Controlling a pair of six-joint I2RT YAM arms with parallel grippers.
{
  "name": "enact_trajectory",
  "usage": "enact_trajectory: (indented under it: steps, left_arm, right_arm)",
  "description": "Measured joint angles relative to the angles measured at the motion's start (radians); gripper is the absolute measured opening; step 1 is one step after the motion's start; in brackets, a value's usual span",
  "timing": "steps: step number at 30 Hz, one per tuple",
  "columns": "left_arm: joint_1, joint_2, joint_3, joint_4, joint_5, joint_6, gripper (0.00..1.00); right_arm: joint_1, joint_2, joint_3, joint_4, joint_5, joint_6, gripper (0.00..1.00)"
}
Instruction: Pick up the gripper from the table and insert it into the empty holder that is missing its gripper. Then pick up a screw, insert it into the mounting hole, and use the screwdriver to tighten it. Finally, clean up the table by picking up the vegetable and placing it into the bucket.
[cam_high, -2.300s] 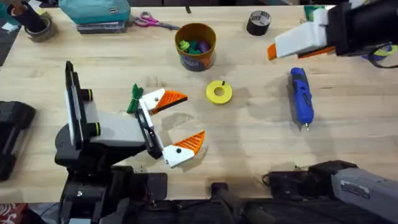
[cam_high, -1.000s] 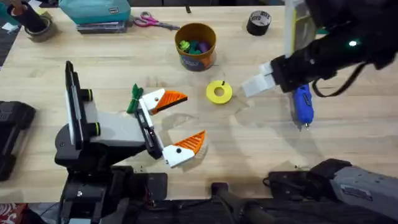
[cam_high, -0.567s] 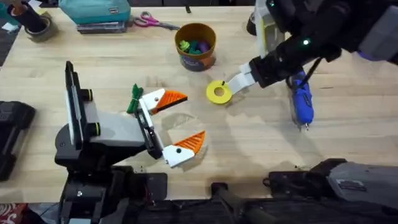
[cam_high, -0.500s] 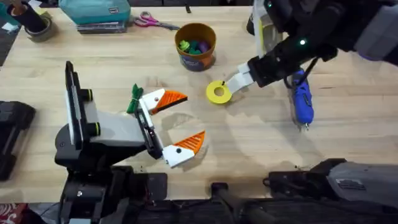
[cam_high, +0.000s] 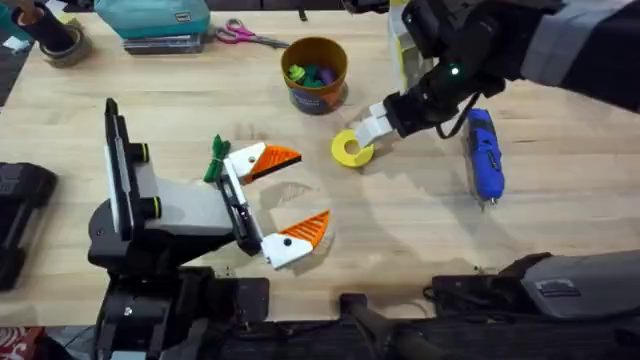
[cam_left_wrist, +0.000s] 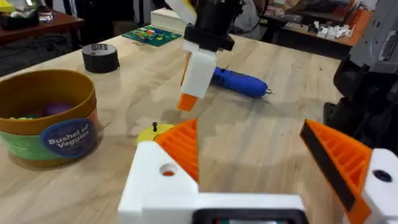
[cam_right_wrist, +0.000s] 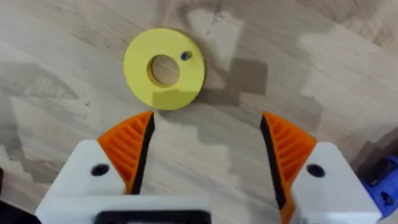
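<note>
Screw (cam_right_wrist: 185, 56) sits on the yellow ring-shaped disc (cam_right_wrist: 165, 68), a tiny dark speck near the disc's centre hole; in the left wrist view it stands up from the disc. Big change over the last couple of seconds: the right gripper (cam_high: 372, 128) came down and a little left from above the upper right part of the bench (cam_high: 560, 230), and now hangs just beside the disc, pointing down at it. Its fingers (cam_right_wrist: 127, 146) are spread wide with nothing between them, and the disc lies just ahead of the tips. Looks like a line-up for the screw pick, so the screw step is starting, not done.

Left gripper (cam_high: 283, 200) hasn't moved, parked above the bench with fingers apart and empty. The vegetable (cam_high: 217, 158) lies on the bench below it, not yet in the bucket (cam_high: 315, 73). Screwdriver untouched on the bench, right of the disc.

Writing: bucket label reads "Bushel of Veggies" (cam_left_wrist: 69, 139). Black tape roll (cam_left_wrist: 101, 57) has a white label, text too small to read.
</note>
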Motion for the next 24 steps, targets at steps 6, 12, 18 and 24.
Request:
enact_trajectory:
  steps: [6,12,18,24]
  left_arm:
    - [0.000,0.000,0.000,0.000,0.000,0.000,0.985]
    - [0.000,0.000,0.000,0.000,0.000,0.000,0.985]
    - [0.000,0.000,0.000,0.000,0.000,0.000,0.985]
    - [0.000,0.000,0.000,0.000,0.000,0.000,0.985]
  right_arm:
    - [0.014,0.029,0.000,0.043,0.000,0.008,0.989]
    - [0.020,0.066,0.000,0.078,0.000,0.017,0.986]
    - [0.021,0.084,0.000,0.119,0.000,0.035,0.987]
    - [0.023,0.113,0.000,0.150,0.000,0.042,0.972]
